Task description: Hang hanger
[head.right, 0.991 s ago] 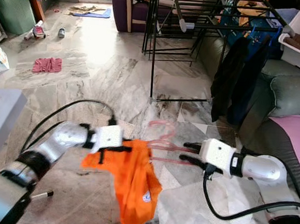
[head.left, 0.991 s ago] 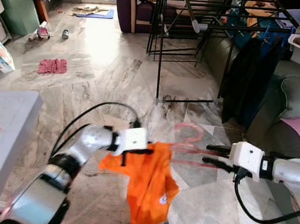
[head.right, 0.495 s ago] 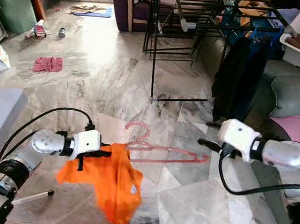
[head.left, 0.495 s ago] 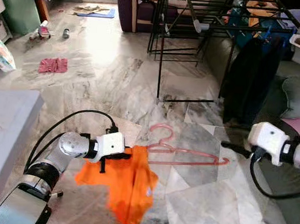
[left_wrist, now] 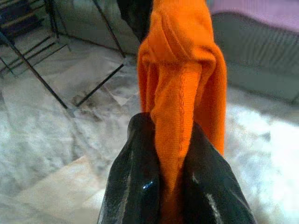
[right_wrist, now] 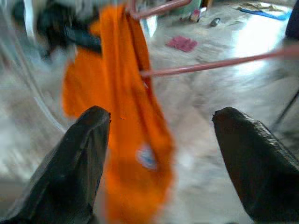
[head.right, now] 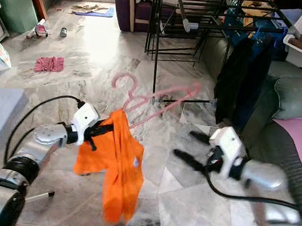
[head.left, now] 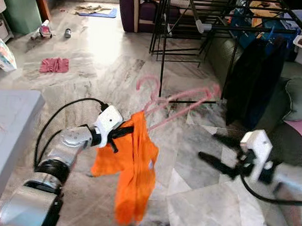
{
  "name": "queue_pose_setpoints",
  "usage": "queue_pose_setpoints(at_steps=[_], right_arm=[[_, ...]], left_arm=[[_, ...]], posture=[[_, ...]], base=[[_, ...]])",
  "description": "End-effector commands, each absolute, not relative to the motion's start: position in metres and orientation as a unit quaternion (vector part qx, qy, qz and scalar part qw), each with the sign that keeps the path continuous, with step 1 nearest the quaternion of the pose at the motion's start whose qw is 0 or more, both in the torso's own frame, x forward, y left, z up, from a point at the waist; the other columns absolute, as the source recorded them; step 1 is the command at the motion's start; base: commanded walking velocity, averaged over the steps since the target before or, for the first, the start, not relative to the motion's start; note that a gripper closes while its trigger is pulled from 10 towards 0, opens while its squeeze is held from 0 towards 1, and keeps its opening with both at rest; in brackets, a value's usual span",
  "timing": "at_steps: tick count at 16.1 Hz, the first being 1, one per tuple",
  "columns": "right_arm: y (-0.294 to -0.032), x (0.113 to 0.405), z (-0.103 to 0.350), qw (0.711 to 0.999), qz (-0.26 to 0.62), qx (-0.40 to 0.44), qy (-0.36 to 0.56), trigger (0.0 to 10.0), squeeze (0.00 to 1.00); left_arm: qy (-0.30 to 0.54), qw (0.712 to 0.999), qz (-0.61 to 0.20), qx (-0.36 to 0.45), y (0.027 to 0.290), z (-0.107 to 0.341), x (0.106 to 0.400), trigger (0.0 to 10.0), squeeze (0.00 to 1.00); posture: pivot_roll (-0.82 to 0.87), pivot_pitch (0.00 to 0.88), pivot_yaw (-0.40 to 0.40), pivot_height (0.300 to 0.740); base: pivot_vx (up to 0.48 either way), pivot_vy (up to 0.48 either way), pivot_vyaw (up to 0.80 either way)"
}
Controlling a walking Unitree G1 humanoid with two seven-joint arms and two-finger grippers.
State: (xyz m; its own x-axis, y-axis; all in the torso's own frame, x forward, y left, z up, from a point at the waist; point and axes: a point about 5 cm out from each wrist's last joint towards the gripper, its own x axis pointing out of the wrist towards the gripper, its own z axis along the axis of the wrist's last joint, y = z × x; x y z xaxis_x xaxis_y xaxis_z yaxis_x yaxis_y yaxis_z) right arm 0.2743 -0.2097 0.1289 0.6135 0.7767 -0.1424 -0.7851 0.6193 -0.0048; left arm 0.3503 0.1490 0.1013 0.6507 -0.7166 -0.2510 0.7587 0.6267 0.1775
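While the left gripper (head.left: 122, 132) is clamped on an orange shirt (head.left: 133, 169), a pink plastic hanger (head.left: 175, 102) is carried with the cloth, raised above the marble floor (head.left: 102, 62). One end of the hanger is caught in the shirt; its hook and far arm are tilted up toward the black drying rack (head.left: 200, 22). The shirt is seen pinched between the two black fingers (left_wrist: 135, 186) in the left wrist view. The right gripper (head.left: 222, 153) is held apart from the hanger, fingers spread wide, beside the grey sofa (head.left: 298, 98).
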Motion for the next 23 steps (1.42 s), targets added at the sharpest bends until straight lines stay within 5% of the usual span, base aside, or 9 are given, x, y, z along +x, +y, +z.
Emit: queue_pose_setpoints(at_steps=[1, 6, 7, 8, 13, 16, 23], right_arm=[[-0.210, 0.275, 0.133, 0.906, 0.419, -0.011, 0.059, 10.0, 1.00], [-0.189, 0.291, 0.103, 0.953, 0.280, 0.044, 0.108, 10.0, 1.00], [-0.186, 0.294, 0.096, 0.958, 0.249, 0.048, 0.133, 10.0, 0.60], [-0.186, 0.294, 0.093, 0.958, 0.241, 0.047, 0.147, 10.0, 0.00], [-0.195, 0.306, 0.102, 0.977, 0.179, 0.016, 0.116, 10.0, 0.00], [-0.189, 0.308, 0.108, 0.966, 0.212, 0.086, 0.120, 10.0, 0.00], [-0.169, 0.282, 0.108, 0.918, 0.366, 0.076, 0.130, 10.0, 0.00]], left_arm=[[0.061, 0.907, -0.399, 0.120, 0.148, 0.111, 0.356, 0.0, 0.00], [0.031, 0.894, -0.437, 0.098, 0.136, 0.125, 0.356, 0.0, 0.00], [0.005, 0.881, -0.460, 0.113, 0.135, 0.137, 0.356, 0.0, 0.00], [-0.016, 0.868, -0.480, 0.125, 0.134, 0.146, 0.354, 0.0, 0.00], [-0.032, 0.787, -0.575, 0.221, 0.125, 0.144, 0.331, 0.0, 0.00], [-0.056, 0.765, -0.598, 0.232, 0.114, 0.157, 0.328, 0.0, 0.00], [-0.115, 0.796, -0.566, 0.180, 0.091, 0.194, 0.343, 0.0, 0.00]], posture=[[-0.02, 0.057, -0.001, 0.740], [-0.01, 0.062, 0.002, 0.740], [-0.01, 0.064, 0.001, 0.740], [0.00, 0.066, -0.001, 0.740], [0.00, 0.073, -0.012, 0.740], [0.01, 0.074, -0.011, 0.740], [0.00, 0.073, -0.004, 0.740]], base=[[0.000, 0.000, 0.00], [0.000, 0.000, 0.00], [0.000, 0.000, 0.00], [0.000, 0.000, 0.00], [0.000, 0.000, 0.00], [0.000, 0.000, 0.00], [0.000, 0.000, 0.00]])
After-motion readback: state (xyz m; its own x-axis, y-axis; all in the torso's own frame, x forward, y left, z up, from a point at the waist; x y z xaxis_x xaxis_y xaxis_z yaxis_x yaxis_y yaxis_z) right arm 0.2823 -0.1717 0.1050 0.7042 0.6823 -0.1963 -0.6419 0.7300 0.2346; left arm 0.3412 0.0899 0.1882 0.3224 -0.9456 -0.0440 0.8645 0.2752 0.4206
